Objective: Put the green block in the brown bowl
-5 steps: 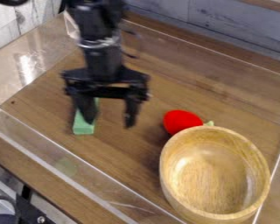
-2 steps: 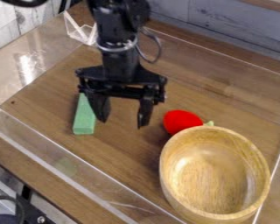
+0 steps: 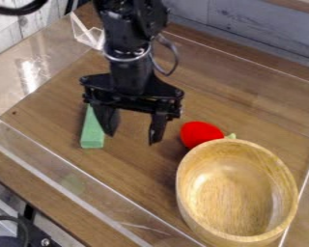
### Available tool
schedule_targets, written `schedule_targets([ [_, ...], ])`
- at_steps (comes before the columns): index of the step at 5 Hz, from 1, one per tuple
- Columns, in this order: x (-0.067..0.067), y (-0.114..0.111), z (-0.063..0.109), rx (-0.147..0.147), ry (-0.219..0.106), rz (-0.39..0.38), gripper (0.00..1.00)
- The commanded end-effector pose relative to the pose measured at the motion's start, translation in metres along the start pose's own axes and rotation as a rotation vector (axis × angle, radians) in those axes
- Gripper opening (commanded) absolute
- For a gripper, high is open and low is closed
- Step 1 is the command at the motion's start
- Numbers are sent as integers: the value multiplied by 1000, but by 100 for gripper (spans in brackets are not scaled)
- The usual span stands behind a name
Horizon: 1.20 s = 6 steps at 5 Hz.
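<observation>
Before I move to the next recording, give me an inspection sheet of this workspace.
Surface: brown wood-look table, transparent strip along its near-left edge
Job's things: green block lying on the table at left, partly behind the hand; brown bowl upright at right, nothing seen inside
Clutter: red object with a green end, just behind the bowl
Hand: open, fingers pointing down, nothing seen between them
Cables: dark loop beside the arm
Surroundings: grey plank-like wall behind, dark equipment at lower left
</observation>
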<state>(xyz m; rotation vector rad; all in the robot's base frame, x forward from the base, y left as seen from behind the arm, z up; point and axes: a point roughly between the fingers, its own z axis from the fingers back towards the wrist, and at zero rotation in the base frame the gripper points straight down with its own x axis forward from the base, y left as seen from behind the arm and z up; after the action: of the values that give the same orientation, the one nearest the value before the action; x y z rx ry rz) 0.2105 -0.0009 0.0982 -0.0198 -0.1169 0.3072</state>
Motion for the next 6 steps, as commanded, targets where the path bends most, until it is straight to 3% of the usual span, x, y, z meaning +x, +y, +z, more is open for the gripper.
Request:
schedule_targets([
  [1,-1,-2,9,-4,-35,-39,100],
  [2,-5,-3,12,-3,-34,-58,100],
  [4,16,24,1,17,-36,68,100],
  [6,9,-7,20,24,-28,180,100],
])
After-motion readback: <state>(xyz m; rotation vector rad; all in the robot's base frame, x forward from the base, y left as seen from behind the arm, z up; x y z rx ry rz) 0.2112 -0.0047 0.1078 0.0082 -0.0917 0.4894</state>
